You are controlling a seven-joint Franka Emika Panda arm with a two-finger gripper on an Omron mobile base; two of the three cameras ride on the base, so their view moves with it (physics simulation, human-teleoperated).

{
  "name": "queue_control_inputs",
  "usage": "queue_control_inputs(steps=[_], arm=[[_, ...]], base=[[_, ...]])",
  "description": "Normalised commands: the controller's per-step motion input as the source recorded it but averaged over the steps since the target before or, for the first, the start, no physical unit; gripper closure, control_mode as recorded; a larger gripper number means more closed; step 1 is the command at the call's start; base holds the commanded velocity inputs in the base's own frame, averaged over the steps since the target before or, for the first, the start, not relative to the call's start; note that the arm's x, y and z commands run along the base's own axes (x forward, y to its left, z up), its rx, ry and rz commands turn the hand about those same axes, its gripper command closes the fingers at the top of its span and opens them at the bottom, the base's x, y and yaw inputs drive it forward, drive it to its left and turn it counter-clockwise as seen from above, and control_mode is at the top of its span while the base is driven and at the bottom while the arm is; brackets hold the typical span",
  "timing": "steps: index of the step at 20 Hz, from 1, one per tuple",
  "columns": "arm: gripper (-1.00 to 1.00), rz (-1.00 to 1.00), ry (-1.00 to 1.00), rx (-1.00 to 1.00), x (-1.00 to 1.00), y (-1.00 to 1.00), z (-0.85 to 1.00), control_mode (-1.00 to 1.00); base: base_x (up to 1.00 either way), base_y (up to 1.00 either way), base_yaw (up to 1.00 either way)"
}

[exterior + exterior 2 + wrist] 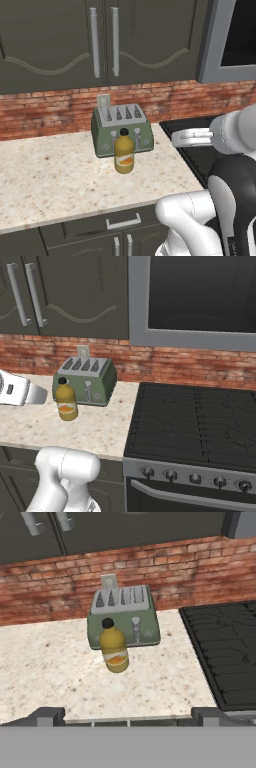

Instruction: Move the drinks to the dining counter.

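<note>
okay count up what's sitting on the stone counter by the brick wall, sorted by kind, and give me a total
Bottles: 1, the juice bottle with a black cap, standing upright in front of the toaster.
Toasters: 1, the green toaster against the brick wall.
Total: 2 things on the counter.

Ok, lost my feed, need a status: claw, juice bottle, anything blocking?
Claw open, empty, short of the counter. Juice bottle upright on counter, close in front of toaster. Approach clear.
</note>
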Motion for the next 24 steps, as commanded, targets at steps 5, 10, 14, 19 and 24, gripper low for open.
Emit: queue_control_inputs(steps=[5,10,14,19,24], arm=[[-1.00,0.16,-0.06,0.00,0.00,-0.06,-0.02,-1.00],[-1.00,0.19,-0.11,0.03,0.00,-0.11,-0.02,-1.00],[-1.00,0.26,-0.12,0.12,0.02,-0.18,-0.10,-1.00],[-1.00,0.26,-0.20,0.10,0.10,-0.10,-0.13,-1.00],[-1.00,0.23,-0.20,0.07,0.11,-0.11,-0.18,-1.00]], base=[[0.00,0.00,0.00],[0.00,0.00,0.00],[0.00,0.00,0.00],[0.00,0.00,0.00],[0.00,0.00,0.00]])
